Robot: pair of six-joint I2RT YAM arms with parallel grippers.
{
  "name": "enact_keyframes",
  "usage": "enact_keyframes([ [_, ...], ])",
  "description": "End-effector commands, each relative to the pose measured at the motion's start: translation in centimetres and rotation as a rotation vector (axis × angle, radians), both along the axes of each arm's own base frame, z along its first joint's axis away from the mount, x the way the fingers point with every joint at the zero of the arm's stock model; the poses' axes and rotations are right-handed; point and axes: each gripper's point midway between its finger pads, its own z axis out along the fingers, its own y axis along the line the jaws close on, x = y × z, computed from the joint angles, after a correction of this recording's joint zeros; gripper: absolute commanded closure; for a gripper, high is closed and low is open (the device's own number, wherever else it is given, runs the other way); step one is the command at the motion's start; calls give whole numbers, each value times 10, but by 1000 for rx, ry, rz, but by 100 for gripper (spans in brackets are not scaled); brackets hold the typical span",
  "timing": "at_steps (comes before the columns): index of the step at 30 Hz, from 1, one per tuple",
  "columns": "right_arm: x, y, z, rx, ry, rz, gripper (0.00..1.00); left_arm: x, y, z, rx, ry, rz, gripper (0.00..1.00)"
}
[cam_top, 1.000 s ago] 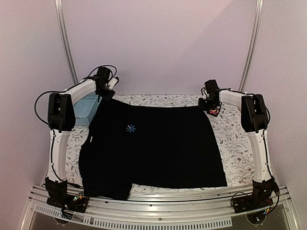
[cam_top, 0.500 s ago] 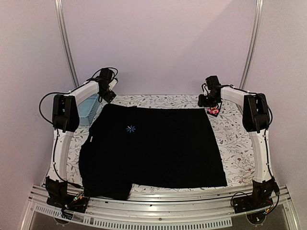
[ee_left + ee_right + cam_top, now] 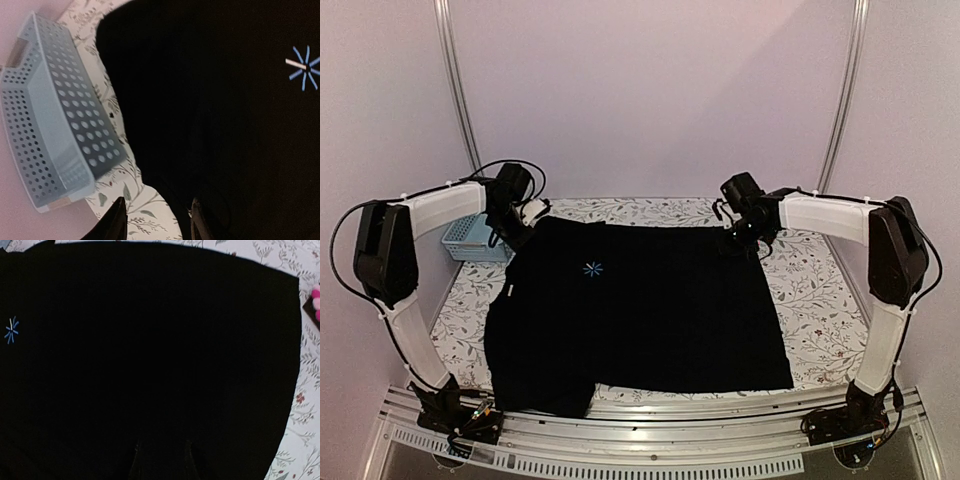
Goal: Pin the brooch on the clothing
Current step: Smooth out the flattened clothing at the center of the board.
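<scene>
Since the earlier frame both arms have swung outward at the elbows. The left tool has come off the far corner to the collar end of the large black short-sleeved shirt, so more of the light-blue perforated plastic basket is in the open. The right tool has shifted left onto the shirt's far hem corner. The shirt itself has not moved.

The shirt lies flat on the floral-patterned worktop, its long axis running from one tool to the other. The collar and the small blue star emblem are toward the left tool and the hem toward the right one.

The small pink-petalled flower brooch sits ahead and to the right of the right tool, just off the shirt's edge. The frame cuts it off, so I cannot tell which way it points.

The left tool's fingers stand apart and hold nothing, one over the worktop and one over the shirt's edge. The basket is to their left.

The right tool's fingers are faint against the cloth. They also stand apart over the shirt and grip nothing.
</scene>
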Motion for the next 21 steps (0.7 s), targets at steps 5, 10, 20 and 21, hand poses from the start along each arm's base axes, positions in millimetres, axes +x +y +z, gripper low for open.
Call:
enact_keyframes([
  [5, -119, -12, -74, -52, 237, -78, 90, -107, 8, -90, 41, 269, -79, 59],
  [10, -150, -55, -113, -169, 303, -202, 96, -113, 26, -116, 131, 257, -59, 59],
  [20, -178, -110, -110, -302, 333, -350, 100, -120, 19, -114, 79, 258, -67, 58],
  [21, -176, -111, -107, -289, 329, -352, 100, -120, 17, -111, 63, 256, -73, 57],
])
